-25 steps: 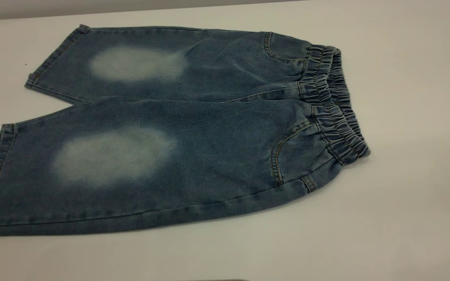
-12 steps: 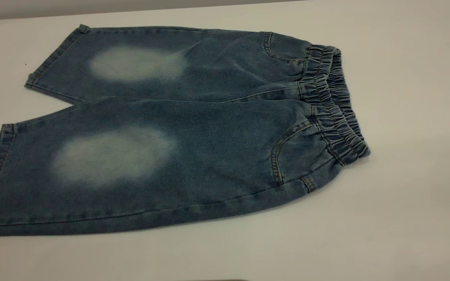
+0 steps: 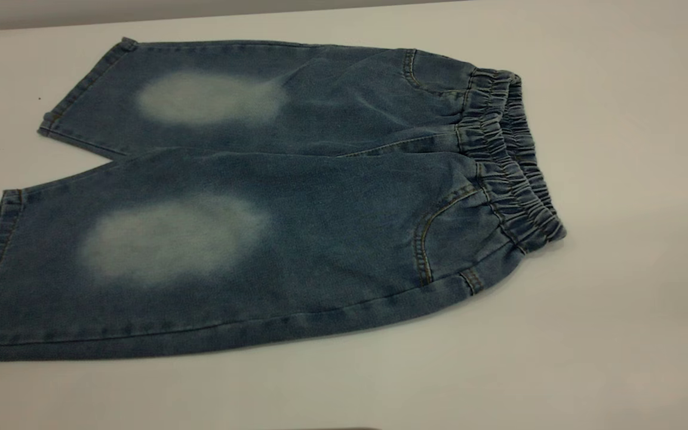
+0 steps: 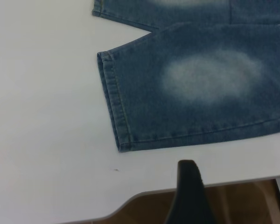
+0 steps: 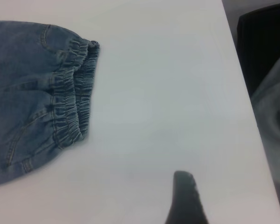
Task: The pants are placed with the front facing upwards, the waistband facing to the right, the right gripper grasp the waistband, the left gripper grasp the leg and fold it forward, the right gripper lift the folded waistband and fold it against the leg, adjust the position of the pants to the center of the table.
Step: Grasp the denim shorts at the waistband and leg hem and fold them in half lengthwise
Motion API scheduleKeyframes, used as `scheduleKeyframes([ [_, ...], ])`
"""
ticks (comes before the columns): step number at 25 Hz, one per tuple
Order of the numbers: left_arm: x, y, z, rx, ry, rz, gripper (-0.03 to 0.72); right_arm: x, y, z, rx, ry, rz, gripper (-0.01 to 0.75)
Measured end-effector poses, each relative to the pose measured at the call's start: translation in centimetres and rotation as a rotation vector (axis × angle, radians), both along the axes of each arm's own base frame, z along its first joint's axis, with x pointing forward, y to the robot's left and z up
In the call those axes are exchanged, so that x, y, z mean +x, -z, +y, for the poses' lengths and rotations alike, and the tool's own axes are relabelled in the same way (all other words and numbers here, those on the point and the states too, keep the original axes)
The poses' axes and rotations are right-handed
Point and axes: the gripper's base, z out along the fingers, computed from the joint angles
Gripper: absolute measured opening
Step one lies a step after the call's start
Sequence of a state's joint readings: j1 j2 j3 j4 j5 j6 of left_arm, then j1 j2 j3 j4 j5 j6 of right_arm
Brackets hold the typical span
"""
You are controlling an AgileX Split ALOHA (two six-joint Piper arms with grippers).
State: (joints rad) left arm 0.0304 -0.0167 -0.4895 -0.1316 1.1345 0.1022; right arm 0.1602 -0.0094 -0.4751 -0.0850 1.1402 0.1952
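The blue denim pants (image 3: 296,209) lie flat on the white table (image 3: 619,298), front up, both legs with pale knee patches pointing left. The ruched waistband (image 3: 508,161) is at the right end. Neither gripper appears in the exterior view. In the left wrist view a black part of my left gripper (image 4: 189,191) hangs over the table's near edge, apart from the near leg's hem (image 4: 113,102). In the right wrist view a black part of my right gripper (image 5: 184,196) is above bare table, well off from the waistband (image 5: 72,93). Neither gripper touches the pants.
The table's front edge (image 4: 224,183) runs just beyond the left gripper, with brown floor (image 4: 238,205) below it. Past the table's right edge (image 5: 245,93) stand a dark object (image 5: 263,42) and something grey (image 5: 275,112). Bare tabletop lies right of the waistband.
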Motion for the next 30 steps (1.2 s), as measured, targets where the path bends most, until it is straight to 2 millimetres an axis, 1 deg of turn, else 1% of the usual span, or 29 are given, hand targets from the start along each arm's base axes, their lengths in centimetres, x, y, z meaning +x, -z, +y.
scheduleKeyframes([
  [26, 0.0, 0.0, 0.0, 0.0, 0.0, 0.0, 0.461, 0.01, -0.01, 0.0, 0.0, 0.0, -0.002, 0.421],
  [28, 0.04, 0.0, 0.06, -0.009, -0.012, 0.004, 0.46, 0.23, -0.03, 0.02, 0.004, 0.006, 0.014, 0.421],
  [30, 0.44, -0.2, 0.15, -0.035, -0.039, 0.028, 0.455, 0.85, -0.09, 0.14, 0.013, 0.014, 0.053, 0.421],
])
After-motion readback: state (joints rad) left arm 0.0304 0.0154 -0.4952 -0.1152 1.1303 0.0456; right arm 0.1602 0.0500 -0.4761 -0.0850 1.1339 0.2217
